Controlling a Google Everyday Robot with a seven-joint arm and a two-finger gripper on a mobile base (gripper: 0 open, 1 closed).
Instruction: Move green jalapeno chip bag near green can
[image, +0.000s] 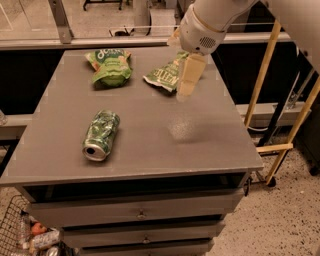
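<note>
The green jalapeno chip bag, flat and light green with white block lettering, lies at the back middle of the grey table top. My gripper hangs over the bag's right part and hides that side. The frame does not show whether it touches the bag. The green can lies on its side at the left middle of the table, open end toward the front, well apart from the bag.
A puffier green bag with rounded white script lies at the back left. The table is a cabinet with drawers. Yellow poles stand to the right. A wire basket with items sits at the lower left.
</note>
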